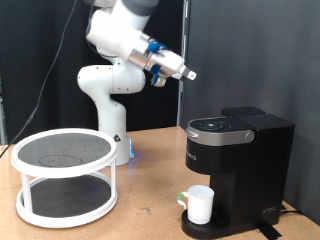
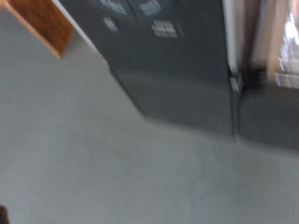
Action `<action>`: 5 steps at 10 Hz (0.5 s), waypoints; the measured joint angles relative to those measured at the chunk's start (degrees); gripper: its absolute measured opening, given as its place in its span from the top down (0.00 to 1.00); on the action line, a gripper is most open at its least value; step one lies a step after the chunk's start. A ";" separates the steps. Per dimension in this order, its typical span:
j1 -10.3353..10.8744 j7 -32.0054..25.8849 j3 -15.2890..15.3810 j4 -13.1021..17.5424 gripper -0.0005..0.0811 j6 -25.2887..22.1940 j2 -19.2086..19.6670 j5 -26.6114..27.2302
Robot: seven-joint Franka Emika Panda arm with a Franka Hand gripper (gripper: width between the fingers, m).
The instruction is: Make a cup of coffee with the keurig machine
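Cup (image 1: 200,203) on keurig machine (image 1: 238,165) tray.

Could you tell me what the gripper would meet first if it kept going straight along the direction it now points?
Probably nothing nearby: the gripper aims toward the exterior view's right, passing above the keurig machine. Depth is unclear.

White cup (image 1: 200,203), black keurig machine (image 1: 238,170).

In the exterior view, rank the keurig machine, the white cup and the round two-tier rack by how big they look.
1. Keurig machine: looks biggest; about as wide as the rack, but taller.
2. Two-tier rack.
3. Cup: clearly smallest, on the machine's drip tray.
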 joint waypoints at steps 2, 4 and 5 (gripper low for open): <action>-2.16 7.15 5.77 3.91 0.09 5.56 0.44 -14.71; -4.44 11.13 8.86 8.45 0.09 4.77 3.14 -25.87; -4.36 10.81 8.83 8.22 0.09 5.03 3.02 -23.96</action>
